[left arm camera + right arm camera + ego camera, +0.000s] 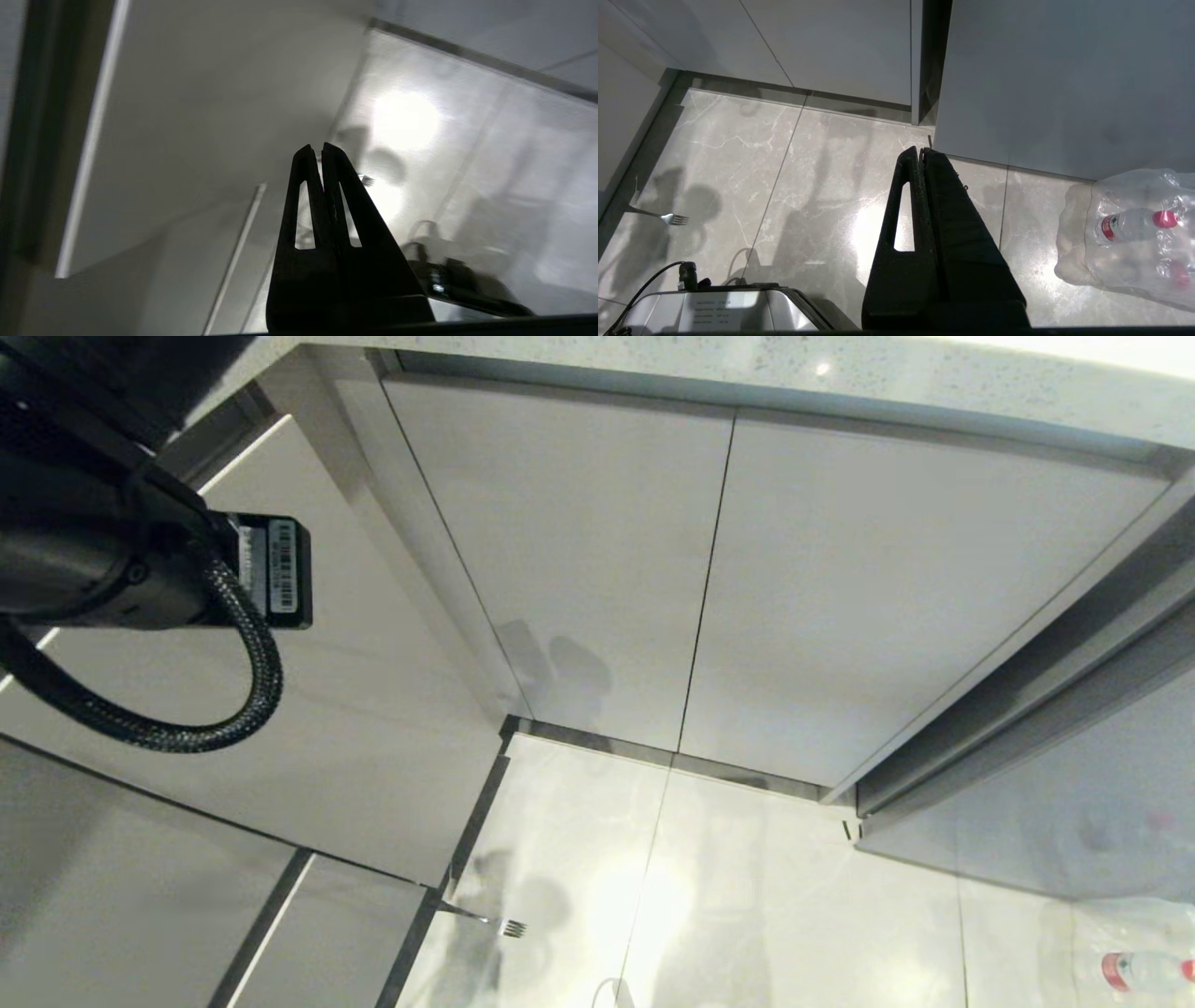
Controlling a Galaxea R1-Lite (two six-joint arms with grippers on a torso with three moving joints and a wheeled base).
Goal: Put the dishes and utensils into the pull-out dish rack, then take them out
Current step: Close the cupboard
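Note:
A slim silver fork (pixel 509 926) lies on the pale floor tile beside the foot of the grey cabinets; it also shows small in the left wrist view as the fork (pixel 366 179) and in the right wrist view as the fork (pixel 675 218). My left gripper (pixel 317 147) is shut with nothing visible in it and hangs above the floor, pointing toward the fork's area. Only the left arm's wrist (pixel 187 569) shows at the head view's upper left. My right gripper (pixel 920 150) is shut and empty, parked over the floor. The dishes are out of view, and the pull-out dish rack's drawer stands partly open at the left.
Grey cabinet fronts (pixel 579 569), the left one pulled out, stand under a speckled countertop (pixel 840 373). A plastic-wrapped pack of bottles (pixel 1134 228) lies on the floor at the right. The robot's base (pixel 728 308) is on the near side of the fork.

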